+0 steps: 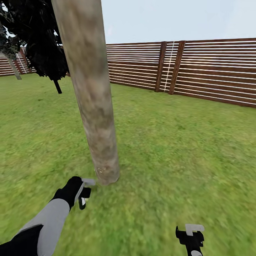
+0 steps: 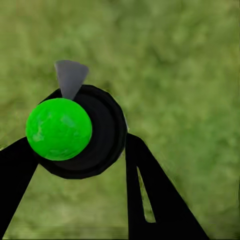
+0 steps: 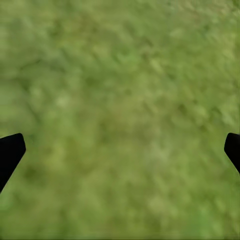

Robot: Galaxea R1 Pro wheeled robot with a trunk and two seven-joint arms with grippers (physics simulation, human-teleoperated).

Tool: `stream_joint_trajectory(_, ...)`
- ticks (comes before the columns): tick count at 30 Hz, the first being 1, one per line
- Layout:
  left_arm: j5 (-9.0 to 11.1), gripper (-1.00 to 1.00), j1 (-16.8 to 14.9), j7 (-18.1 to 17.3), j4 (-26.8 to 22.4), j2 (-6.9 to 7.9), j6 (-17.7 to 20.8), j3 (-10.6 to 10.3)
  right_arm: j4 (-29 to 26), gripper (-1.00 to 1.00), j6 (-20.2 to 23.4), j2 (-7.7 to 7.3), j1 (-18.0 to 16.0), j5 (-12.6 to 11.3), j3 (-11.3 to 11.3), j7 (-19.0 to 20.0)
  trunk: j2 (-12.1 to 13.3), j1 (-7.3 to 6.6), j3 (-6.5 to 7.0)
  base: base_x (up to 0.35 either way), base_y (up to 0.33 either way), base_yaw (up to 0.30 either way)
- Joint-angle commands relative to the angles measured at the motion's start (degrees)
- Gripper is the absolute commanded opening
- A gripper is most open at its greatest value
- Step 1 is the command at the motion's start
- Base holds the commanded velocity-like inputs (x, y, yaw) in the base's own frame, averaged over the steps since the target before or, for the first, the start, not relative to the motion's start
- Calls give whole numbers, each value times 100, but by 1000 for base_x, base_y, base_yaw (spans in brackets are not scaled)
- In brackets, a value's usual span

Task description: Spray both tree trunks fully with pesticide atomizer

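Right claw (image 1: 191,235) sits closest to the head camera, down at the bottom edge, hanging over bare grass. Its own wrist view has the two fingertips way out at opposite edges with nothing but lawn between them, so it's spread wide and holding nothing.

Left claw (image 1: 84,193) is the one that matters. It's clenched on the pesticide atomizer (image 2: 80,131): the left wrist view looks straight down the bottle, dark round body pinched between the black fingers (image 2: 150,200), a bright green cap facing the camera and a small grey nozzle tab poking off one side. So the bottle's long axis runs roughly along the claw's own pointing line, aimed down at the grass.

From the head view the tree trunk (image 1: 93,96) stands just ahead and slightly to the right of the left claw, its base near the claw but not touching. There's a faint scatter of pale specks low on the bark near the foot, probably pesticide (image 1: 101,169), hard to be sure. Most of the trunk above looks bare.

My read: the left arm is the nearer one, and the spray has to go forward-right and upward from where it hangs. Wooden fence (image 1: 199,67) is well behind.
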Motion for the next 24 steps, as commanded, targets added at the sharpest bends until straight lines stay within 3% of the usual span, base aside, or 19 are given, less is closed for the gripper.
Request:
stream_joint_trajectory(1, -64, -100, 4, -396, -16, 72, 118, 19, 3, 100, -18, 0, -3, -56, 49, -9, -2, -1, -4, 0, 0, -27)
stream_joint_trajectory(4, -170, -100, -33, -764, -23, 21, 221, 6, 3, 100, -18, 0, -3, -57, 49, -9, -2, -1, -4, 0, 0, -8)
stream_joint_trajectory(6, -211, -100, -106, -813, -96, -323, 621, -179, 3, 100, -18, 0, -3, -57, 49, -9, -2, -1, -4, 0, 0, -1)
stream_joint_trajectory(7, -215, -100, -118, -817, -146, -358, 739, -290, 3, 100, -18, 0, -3, -57, 49, -9, -2, -1, -4, 0, 0, -24)
stream_joint_trajectory(9, -231, -100, -122, -820, -296, -302, 845, -416, 4, 100, -18, 0, -3, -57, 49, -9, -2, -1, -4, 0, 0, -176)
stream_joint_trajectory(11, -220, -100, -117, -834, -391, 34, 888, -449, 3, 100, -18, 0, -3, -57, 49, -9, -2, -1, -4, 0, 0, -269)
stream_joint_trajectory(12, -219, -100, -110, -836, -401, 118, 893, -455, 5, 100, -18, 0, -3, -57, 49, -9, -2, -1, -4, 0, 0, -285)
stream_joint_trajectory(14, -220, -100, -95, -837, -413, 172, 896, -466, 7, 100, -18, 0, -3, -57, 49, -9, -2, -1, -4, 0, 0, -288)
stream_joint_trajectory(24, -199, -100, -150, -839, -663, 42, 890, -495, 8, 100, -18, 0, -3, -54, 49, -9, -2, -1, -4, 115, 0, -40)
